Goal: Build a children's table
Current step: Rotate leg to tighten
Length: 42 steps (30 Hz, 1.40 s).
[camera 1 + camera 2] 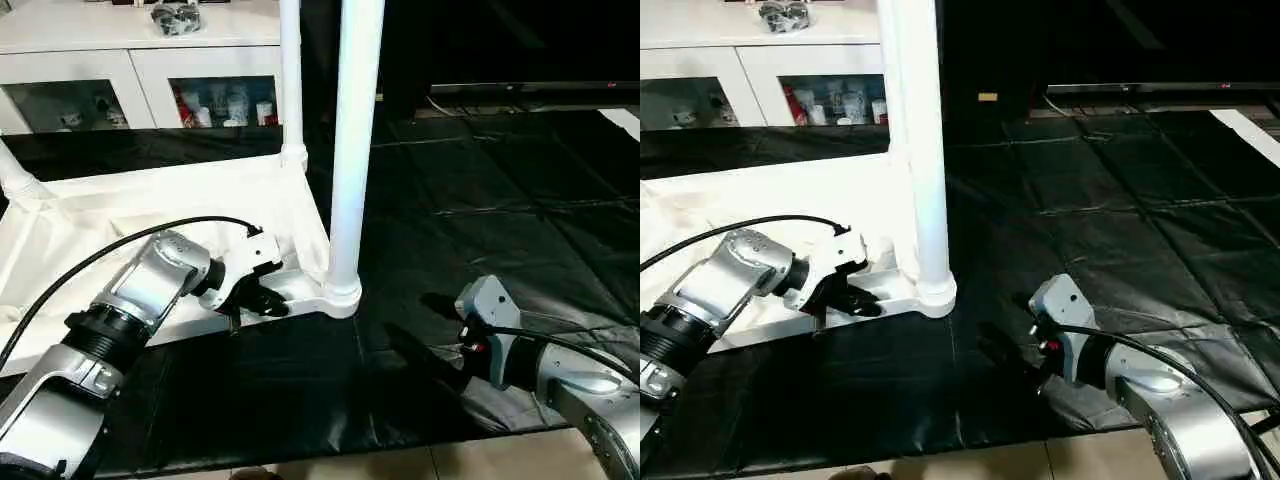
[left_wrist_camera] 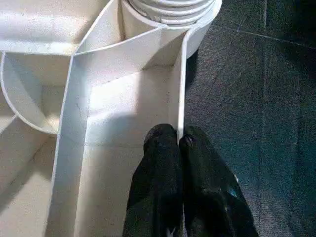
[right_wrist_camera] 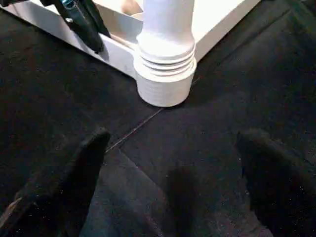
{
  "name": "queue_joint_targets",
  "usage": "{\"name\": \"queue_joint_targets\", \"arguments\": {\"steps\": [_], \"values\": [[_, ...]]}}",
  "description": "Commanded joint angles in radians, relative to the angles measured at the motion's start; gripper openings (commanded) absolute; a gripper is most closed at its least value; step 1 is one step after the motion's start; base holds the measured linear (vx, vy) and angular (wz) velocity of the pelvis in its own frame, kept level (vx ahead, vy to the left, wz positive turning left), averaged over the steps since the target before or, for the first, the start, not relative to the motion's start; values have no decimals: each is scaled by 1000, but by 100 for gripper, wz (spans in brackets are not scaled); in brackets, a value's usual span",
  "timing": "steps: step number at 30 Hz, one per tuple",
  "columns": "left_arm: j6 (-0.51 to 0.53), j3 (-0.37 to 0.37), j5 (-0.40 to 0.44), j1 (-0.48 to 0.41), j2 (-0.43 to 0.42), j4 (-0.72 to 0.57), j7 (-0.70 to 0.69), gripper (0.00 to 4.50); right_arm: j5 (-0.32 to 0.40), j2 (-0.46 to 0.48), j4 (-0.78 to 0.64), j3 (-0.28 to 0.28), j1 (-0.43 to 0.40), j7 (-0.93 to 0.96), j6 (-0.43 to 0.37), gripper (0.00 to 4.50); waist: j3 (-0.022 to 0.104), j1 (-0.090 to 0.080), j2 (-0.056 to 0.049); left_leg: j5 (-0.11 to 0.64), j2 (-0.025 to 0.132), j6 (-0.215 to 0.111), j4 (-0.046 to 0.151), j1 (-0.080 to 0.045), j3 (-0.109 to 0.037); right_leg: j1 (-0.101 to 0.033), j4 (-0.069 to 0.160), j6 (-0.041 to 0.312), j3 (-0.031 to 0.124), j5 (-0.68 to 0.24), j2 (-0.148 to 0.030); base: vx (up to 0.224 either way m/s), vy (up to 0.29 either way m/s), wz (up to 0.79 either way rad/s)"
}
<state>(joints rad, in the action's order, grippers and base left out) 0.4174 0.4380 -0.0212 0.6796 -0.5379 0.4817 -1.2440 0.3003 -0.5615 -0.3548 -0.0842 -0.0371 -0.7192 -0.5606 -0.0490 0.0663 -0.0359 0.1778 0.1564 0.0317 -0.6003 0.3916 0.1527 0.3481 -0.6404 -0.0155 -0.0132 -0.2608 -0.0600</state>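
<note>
The left gripper (image 2: 178, 143) has its two black fingers (image 2: 158, 163) pressed together on the thin white side wall of the children's table (image 1: 150, 215), one finger inside the rim and one outside. The pinch sits just beside the near corner socket.

The table lies upside down on a black floor mat (image 1: 480, 200), its ribbed underside facing up. Its long side runs across the scene from the robot's left toward the middle, so the top reaches away to the left of the pinched corner. Three legs can be counted standing in corner sockets. The near leg (image 1: 355, 140) rises straight up from the socket beside the left gripper, its threaded rings seated in the round collar. A second leg (image 1: 291, 80) stands upright at the far corner behind it. A third leg (image 1: 15, 175) at the far left corner appears to lean, with little of it in view. The fourth corner cannot be seen.

The right gripper (image 3: 170, 163) hangs low over the bare mat with its two fingers spread wide and nothing between them. It is near the corner with the near leg, but apart from it, to the robot's right.

Behind the table stands one white cabinet (image 1: 130, 60) with two glass doors.
</note>
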Motion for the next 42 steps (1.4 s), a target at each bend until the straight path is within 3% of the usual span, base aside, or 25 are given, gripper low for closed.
{"name": "queue_joint_targets", "arguments": {"steps": [1,6,7,8,15,18,19,20,32,35,39,42], "values": [[-22,-29,-6,9,2,-12,0,3,5,-5,-33,2,9,-6,-13,450,51,3,0,220,67,-10,81,-26,-21,-18,87,268,37,-43,-85,0,0,0],[-39,-43,-19,-19,-9,-48,-7,3,11,-9,-32,-1,8,-3,-11,450,52,2,0,212,69,-11,82,-25,-21,-18,85,270,36,-19,-84,0,0,0],[-65,-43,-19,-39,-25,-74,-16,3,13,-8,-31,-3,9,-2,-12,450,51,1,7,209,69,-14,82,-25,-20,-18,86,269,36,-17,-84,0,0,0],[-78,-40,-20,-49,-36,-87,-28,3,12,-7,-31,-6,10,-2,-13,450,52,1,7,194,69,-21,82,-23,-20,-20,83,269,35,0,-84,0,0,0],[-123,-42,-21,-75,-57,-117,-40,3,8,3,-26,-18,19,-4,-15,450,56,2,2,154,69,-42,78,-27,-18,-18,78,272,32,59,-82,0,0,0],[-114,-68,-38,-73,-33,-118,-25,3,9,7,-25,-23,23,0,-15,450,55,5,2,162,70,-38,79,-27,-16,-17,79,275,32,52,-83,0,0,0],[-113,-68,-38,-73,-34,-119,-26,45,9,7,-25,-23,23,0,-16,450,55,6,2,163,70,-36,79,-27,-16,-18,79,275,32,50,-83,0,0,0],[-102,-63,-38,-79,-37,-131,-37,56,11,6,-28,-24,22,1,-18,450,55,8,1,165,70,-33,79,-27,-16,-18,78,272,32,46,-83,0,0,0],[-110,-77,-42,-73,-4,-134,-6,56,8,-5,-33,-31,24,-1,-27,450,57,19,4,148,70,-30,76,-26,-14,-20,77,261,33,62,-83,0,0,0],[-107,-67,-38,-84,-11,-149,-15,56,11,-1,-40,-31,24,4,-31,450,58,19,-5,145,69,-29,76,-27,-16,-19,75,259,32,81,-81,0,0,0],[-103,-69,-25,-86,-5,-147,-1,56,11,3,-48,-33,18,9,-35,450,57,18,-3,149,70,-26,77,-28,-16,-19,75,258,32,94,-79,0,0,0],[-105,-71,-16,-81,1,-131,6,19,13,4,-53,-34,16,12,-40,450,54,17,-9,168,70,-19,78,-29,-17,-17,77,259,32,74,-81,0,0,0]]}}
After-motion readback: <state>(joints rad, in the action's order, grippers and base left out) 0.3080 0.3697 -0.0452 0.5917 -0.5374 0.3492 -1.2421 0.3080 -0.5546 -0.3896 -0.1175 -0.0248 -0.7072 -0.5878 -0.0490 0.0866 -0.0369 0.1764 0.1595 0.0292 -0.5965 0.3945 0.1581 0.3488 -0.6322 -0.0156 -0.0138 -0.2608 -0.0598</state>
